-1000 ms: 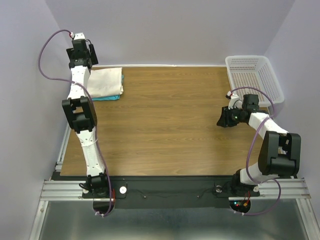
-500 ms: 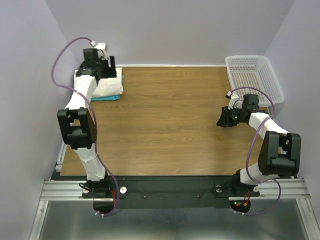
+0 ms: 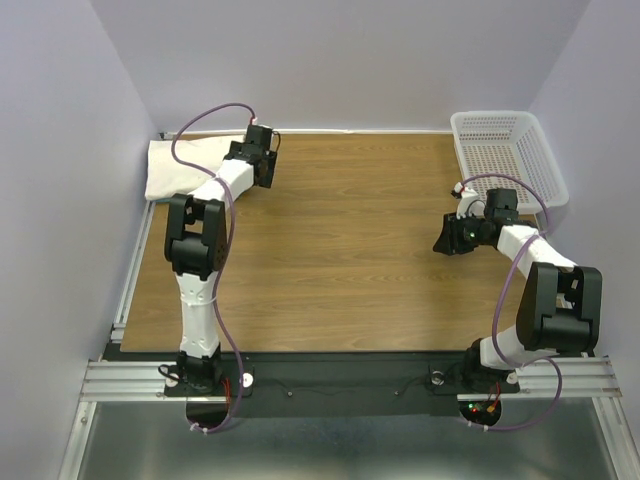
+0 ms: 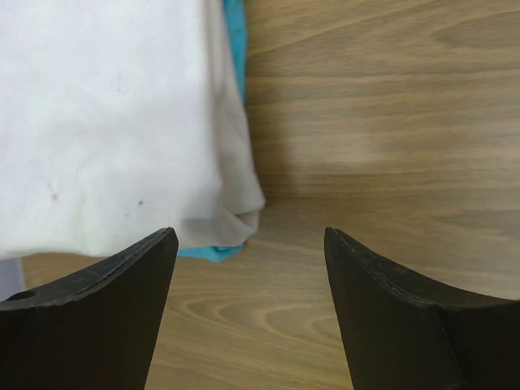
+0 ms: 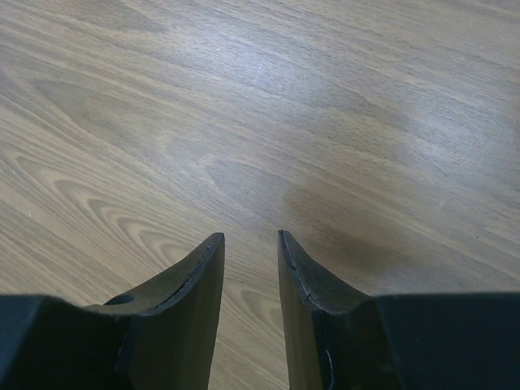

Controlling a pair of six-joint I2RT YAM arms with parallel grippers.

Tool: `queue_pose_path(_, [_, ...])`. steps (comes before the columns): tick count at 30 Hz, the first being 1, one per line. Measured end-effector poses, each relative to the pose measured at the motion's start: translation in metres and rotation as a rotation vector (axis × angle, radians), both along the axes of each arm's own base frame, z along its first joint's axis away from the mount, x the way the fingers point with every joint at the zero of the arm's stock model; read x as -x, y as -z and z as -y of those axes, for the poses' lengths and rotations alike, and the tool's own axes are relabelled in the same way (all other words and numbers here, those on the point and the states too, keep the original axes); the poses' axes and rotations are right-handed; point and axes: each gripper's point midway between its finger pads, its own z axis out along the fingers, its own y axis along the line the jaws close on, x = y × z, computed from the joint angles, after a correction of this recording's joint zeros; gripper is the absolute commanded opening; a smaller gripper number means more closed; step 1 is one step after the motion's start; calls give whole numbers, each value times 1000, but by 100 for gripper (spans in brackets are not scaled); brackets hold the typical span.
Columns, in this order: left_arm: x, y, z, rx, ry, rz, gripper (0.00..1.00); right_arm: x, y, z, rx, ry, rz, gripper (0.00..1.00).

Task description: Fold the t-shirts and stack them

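Observation:
The cream-white t-shirt (image 3: 183,166) lies folded at the table's far left corner. In the left wrist view it (image 4: 106,122) rests on the turquoise t-shirt (image 4: 213,253), of which only a thin edge shows along the stack's right side and at the near corner. My left gripper (image 3: 262,168) hovers just right of the stack, open (image 4: 250,233), with the stack's near right corner showing between its fingers. My right gripper (image 3: 444,240) hangs low over the table's right side, its fingers (image 5: 248,237) a narrow gap apart and holding nothing.
A white plastic mesh basket (image 3: 500,117) stands at the far right corner, behind the right arm. Walls close in on the left, the back and the right. Bare wooden tabletop (image 3: 340,240) stretches between the two grippers.
The left arm has swung from over the folded stack to the right; its gripper now sits off the stack's right edge. The right arm has not moved.

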Motion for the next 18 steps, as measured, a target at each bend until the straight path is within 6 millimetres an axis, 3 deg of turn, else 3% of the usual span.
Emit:
queue_pose_path(9, [-4,-3,-24,-139,-86,33,84,0,0,0,1,-1,1,38])
queue_pose_path(18, [-4,27,-23,-206,-84,-15,82,0,0,0,1,-1,0,38])
